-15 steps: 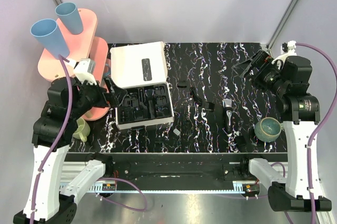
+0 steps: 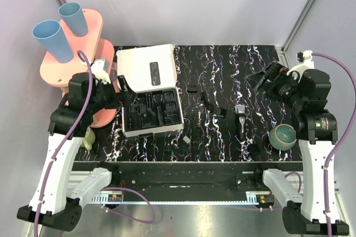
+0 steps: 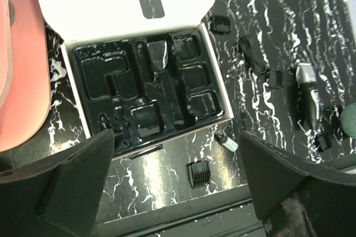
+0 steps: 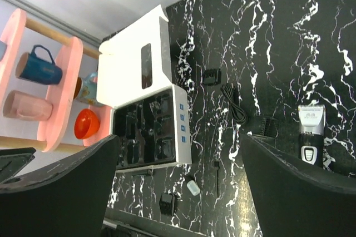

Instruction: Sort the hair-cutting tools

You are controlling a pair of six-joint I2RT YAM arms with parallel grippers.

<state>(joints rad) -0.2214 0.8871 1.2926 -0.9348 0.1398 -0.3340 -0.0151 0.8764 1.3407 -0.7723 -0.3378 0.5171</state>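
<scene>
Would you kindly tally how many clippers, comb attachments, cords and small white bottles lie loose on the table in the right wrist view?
clipper: 1
comb attachments: 3
cord: 1
small white bottle: 1
Total: 6

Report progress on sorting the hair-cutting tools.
Done: nothing visible; the box's tray looks largely unfilled. In hand: nothing; left gripper and right gripper are open and empty. Remaining: the clipper, comb attachments and cable lie loose on the table.
</scene>
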